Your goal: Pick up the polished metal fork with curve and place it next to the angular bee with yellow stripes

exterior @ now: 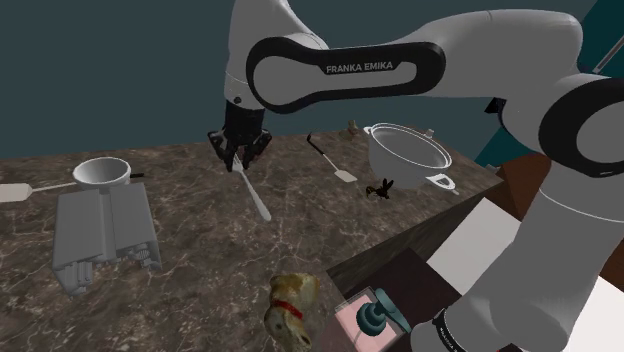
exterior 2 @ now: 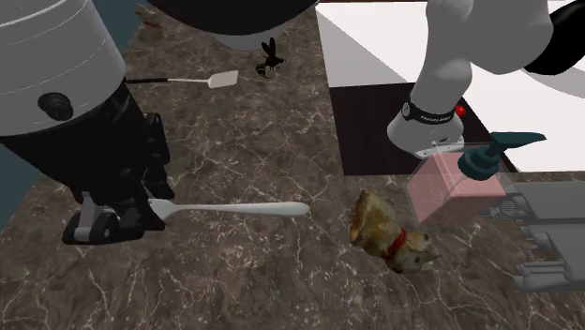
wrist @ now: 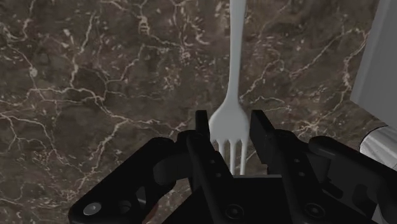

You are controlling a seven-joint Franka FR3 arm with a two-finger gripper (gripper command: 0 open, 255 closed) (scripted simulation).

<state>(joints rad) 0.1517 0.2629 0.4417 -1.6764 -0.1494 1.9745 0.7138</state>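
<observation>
**Robot hand gripping a fork on a marble tabletop**

A white robot arm [exterior: 330,70] reached down to a dark brown tabletop [exterior: 190,285] veined with pale lines. Its black hand [wrist: 229,127] was closed on the head of a pale, silvery fork [wrist: 234,70], with one finger at each side just above the tines. The long handle ran away from the hand over the stone.

In the shoulder view the fork sat left of the frame's middle, its handle slanting toward the lower right. A small dark bee [exterior: 380,188] with touches of yellow stood right of the middle, well apart from the fork. A spatula [exterior: 333,160] lay between them, a little further back. A white pot [exterior: 405,150] with two handles stood just behind the bee.

At the left were a grey cup [exterior: 102,172] and a grey ribbed block [exterior: 105,228]. Near the bottom edge lay a brown toy dog [exterior: 290,305] with a red collar, beside a pink soap bottle [exterior: 368,325].
</observation>
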